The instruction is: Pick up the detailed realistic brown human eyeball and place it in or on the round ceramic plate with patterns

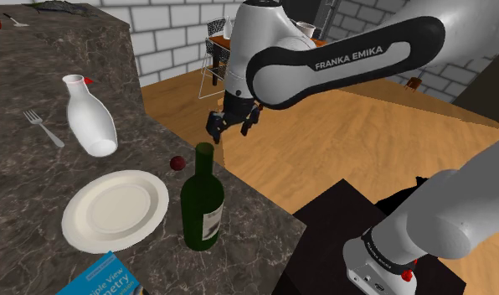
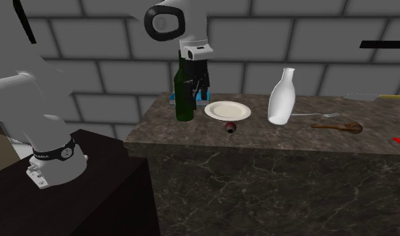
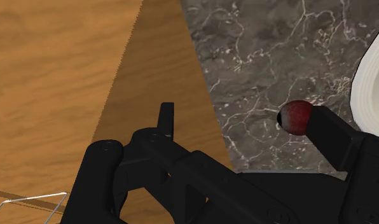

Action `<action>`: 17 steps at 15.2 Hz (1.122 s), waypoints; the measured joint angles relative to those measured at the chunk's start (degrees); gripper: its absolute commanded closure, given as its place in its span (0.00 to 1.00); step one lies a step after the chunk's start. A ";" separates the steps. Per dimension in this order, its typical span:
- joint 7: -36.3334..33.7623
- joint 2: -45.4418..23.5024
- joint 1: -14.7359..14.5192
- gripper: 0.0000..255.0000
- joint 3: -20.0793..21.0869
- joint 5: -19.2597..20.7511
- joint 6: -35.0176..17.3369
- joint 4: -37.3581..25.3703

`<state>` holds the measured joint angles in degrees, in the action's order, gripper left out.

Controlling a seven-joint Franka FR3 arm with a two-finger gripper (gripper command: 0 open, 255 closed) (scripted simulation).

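The eyeball (image 1: 178, 163) is a small dark red-brown ball lying on the dark marble counter (image 1: 38, 176) near its edge, between the plate and the floor side. The round plate (image 1: 114, 209) looks plain white and lies flat close by. My black gripper (image 1: 231, 126) hangs open above the counter's edge, up and to the shoulder view's right of the eyeball, holding nothing. In the wrist view the eyeball (image 3: 295, 117) shows beside the tip of one finger (image 3: 328, 130), inside the gap, with the plate's rim (image 3: 372, 83) just past it. From the second exterior view the eyeball (image 2: 230, 126) lies in front of the plate (image 2: 227, 110).
A tall green wine bottle (image 1: 202, 201) stands beside the plate, close under the gripper. A white bottle-shaped vase (image 1: 89, 117), a fork (image 1: 43, 127) and a blue book (image 1: 105, 276) are also on the counter. Wooden floor (image 1: 323, 142) lies beyond the edge.
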<state>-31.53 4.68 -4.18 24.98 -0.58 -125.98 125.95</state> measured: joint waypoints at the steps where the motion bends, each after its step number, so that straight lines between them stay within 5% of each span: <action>1: -1.64 -2.24 -0.22 0.00 0.57 1.19 -0.72 -1.35; 13: -17.82 -30.76 -8.73 0.00 -0.22 16.42 -2.95 -24.55; 17: -19.24 -33.77 -9.99 0.00 -0.99 17.86 -4.47 -25.78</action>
<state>-50.77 -29.10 -14.17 23.99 17.28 -130.45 100.16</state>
